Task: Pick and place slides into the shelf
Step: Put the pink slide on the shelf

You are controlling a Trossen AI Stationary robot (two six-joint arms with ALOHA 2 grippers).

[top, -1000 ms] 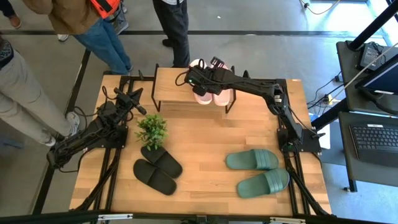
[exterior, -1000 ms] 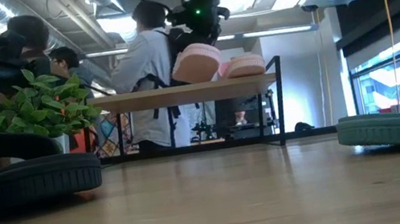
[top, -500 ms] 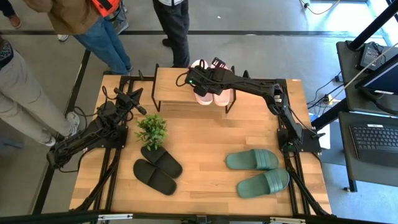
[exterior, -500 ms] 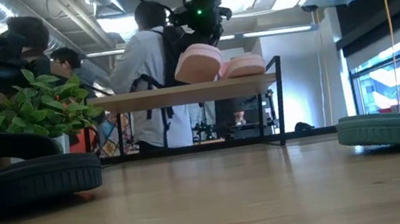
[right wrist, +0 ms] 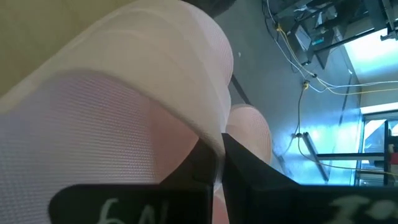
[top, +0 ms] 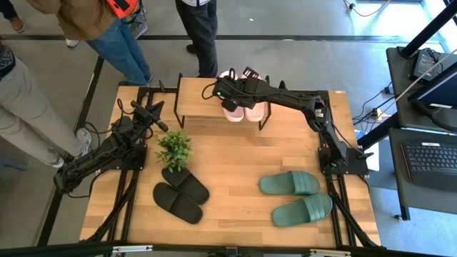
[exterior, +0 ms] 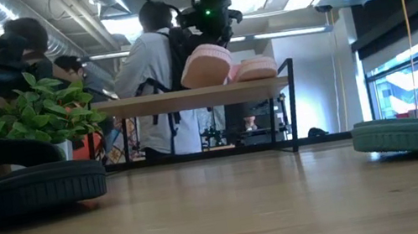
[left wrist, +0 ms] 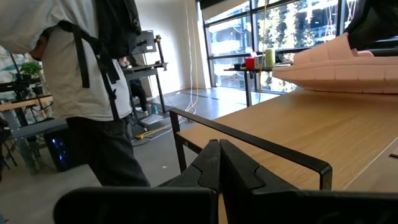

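The shelf (top: 196,100) stands at the table's far edge. My right gripper (top: 230,100) reaches over its right end and is shut on one pale pink slide (exterior: 205,65), which sits tilted just above the top board. The second pink slide (exterior: 257,67) lies flat on the board beside it. The sage green pair (top: 289,183) lies sole-down on the table's near right, the black pair (top: 182,194) near the middle left. My left gripper (top: 158,107) waits shut and level at the far left, short of the shelf. My right gripper pinches the edge of the pink slide's wide strap (right wrist: 208,134) between its two fingers, coming slantwise from above. The slide hangs tilted below the fingers, one end raised. Its lower end (exterior: 193,85) is at the shelf's top board; whether it rests there I cannot tell.
A small potted plant (top: 175,148) stands between the shelf and the black slides. Several people stand beyond the table's far and left edges (top: 107,36). A desk with a laptop (top: 428,153) is off to the right.
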